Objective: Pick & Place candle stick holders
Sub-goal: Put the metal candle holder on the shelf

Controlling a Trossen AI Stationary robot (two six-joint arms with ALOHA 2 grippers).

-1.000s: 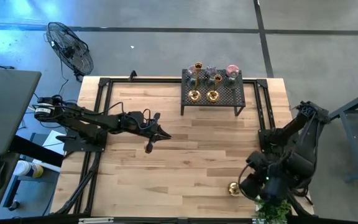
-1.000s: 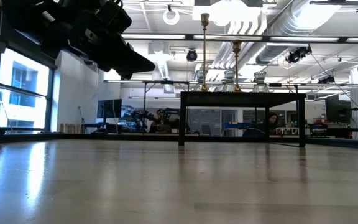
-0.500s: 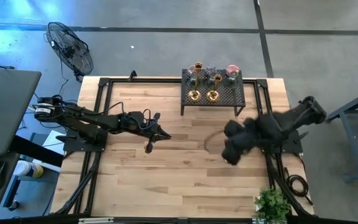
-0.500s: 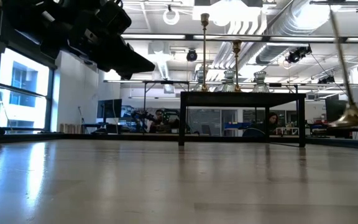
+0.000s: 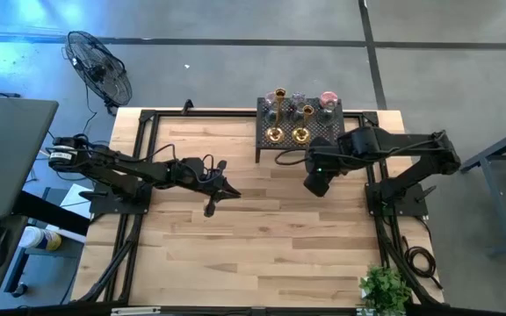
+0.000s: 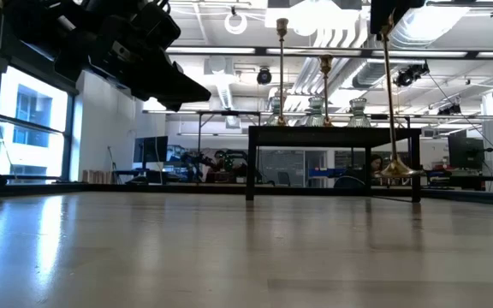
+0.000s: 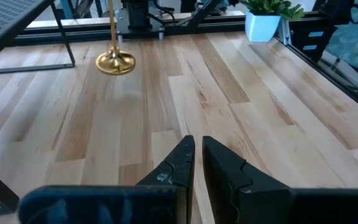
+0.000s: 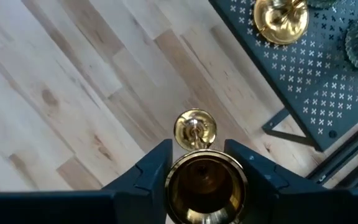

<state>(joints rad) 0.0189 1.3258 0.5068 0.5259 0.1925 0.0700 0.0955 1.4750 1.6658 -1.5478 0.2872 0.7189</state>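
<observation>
Right gripper [image 5: 316, 180], jaws clamped on a brass holder [image 6: 389, 111], hangs just beside the rack [image 5: 310, 140]'s front edge.

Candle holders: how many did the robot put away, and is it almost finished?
At least five candle holders already stand on the black rack. The right gripper holds a brass holder upright above the wood beside the rack; setting it down is left. The left gripper waits shut over the table.
</observation>
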